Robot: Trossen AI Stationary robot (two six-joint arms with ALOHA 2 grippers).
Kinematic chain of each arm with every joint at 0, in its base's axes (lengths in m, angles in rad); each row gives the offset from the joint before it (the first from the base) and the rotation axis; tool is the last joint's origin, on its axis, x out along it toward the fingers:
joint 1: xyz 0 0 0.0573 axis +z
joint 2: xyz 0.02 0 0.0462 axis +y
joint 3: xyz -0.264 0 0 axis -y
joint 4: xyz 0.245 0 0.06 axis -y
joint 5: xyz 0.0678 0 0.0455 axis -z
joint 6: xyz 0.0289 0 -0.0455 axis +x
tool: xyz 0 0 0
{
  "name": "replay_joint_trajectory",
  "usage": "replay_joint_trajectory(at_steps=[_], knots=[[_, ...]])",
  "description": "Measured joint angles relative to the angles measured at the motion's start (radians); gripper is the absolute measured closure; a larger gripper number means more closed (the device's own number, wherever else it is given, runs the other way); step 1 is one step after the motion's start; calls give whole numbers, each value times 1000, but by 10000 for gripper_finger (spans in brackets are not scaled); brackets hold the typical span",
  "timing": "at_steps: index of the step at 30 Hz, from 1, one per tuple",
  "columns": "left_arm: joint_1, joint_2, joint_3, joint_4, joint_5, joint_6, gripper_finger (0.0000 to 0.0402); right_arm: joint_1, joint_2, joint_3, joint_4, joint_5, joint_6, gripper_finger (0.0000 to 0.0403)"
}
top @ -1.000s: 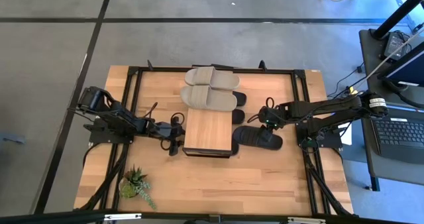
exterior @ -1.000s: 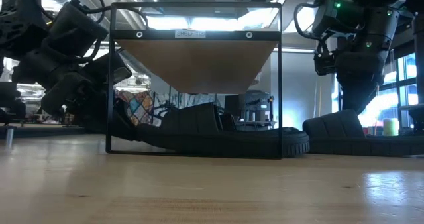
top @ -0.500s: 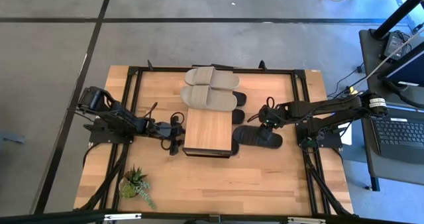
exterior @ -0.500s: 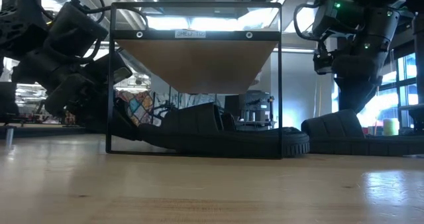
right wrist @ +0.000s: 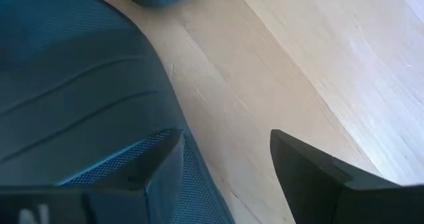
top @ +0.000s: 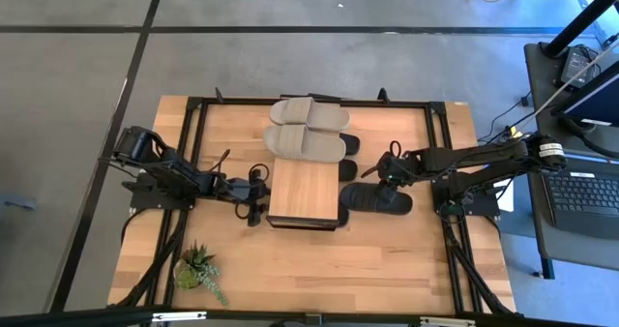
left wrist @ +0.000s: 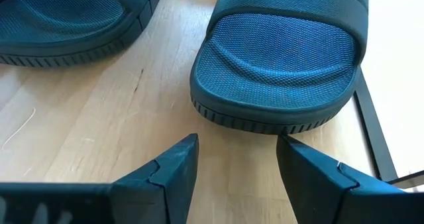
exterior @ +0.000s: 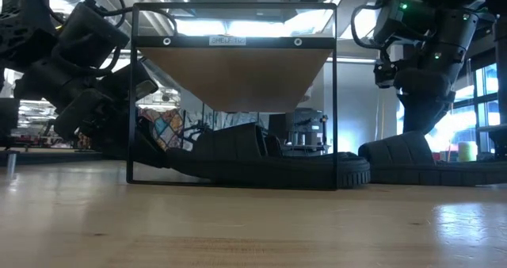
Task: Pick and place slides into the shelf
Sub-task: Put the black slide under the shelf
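The shelf [top: 305, 192] stands mid-table with two beige slides [top: 306, 129] on the far part of its plank top. Black slides [exterior: 261, 161] lie on the table under it. My left gripper [top: 253, 196] is open at the shelf's left side, its fingertips [left wrist: 238, 141] just short of the end of one black slide [left wrist: 278, 65]; a second black slide [left wrist: 66, 18] lies beside that one. Another black slide [top: 377, 199] lies flat, right of the shelf. My right gripper [top: 389, 172] is open and points steeply down over it. My right gripper comes at the black slide from above. One finger [right wrist: 156, 161] stands over the slide's top surface [right wrist: 79, 105] near its long edge, and the other finger [right wrist: 311, 171] is outside it over bare table. I cannot tell whether the finger touches the slide.
A small potted plant [top: 198, 267] stands at the near left of the table. Black frame rails [top: 193, 133] run along the table's left, right and far sides. A laptop [top: 580, 193] sits on a stand beyond the right edge. Bare wood lies near the front edge [top: 319, 269].
My right gripper has tipped a little over the black slide to the right of the shelf. That slide has crept slightly toward the shelf, staying flat on the table.
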Motion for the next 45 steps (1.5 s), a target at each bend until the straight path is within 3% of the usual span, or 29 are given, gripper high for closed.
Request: replay_joint_trajectory(at_steps=[25, 33, 45], knots=[[0, 0, 0, 0, 0, 0, 207, 0, 0, 0, 1, -1, 9, 178], [-1, 0, 0, 0, -16, 0, 207, 0, 0, 0, 2, -3, -71, 178], [0, 0, 0, 0, -16, -2, 207, 0, 0, 0, 16, -3, -23, 178]])
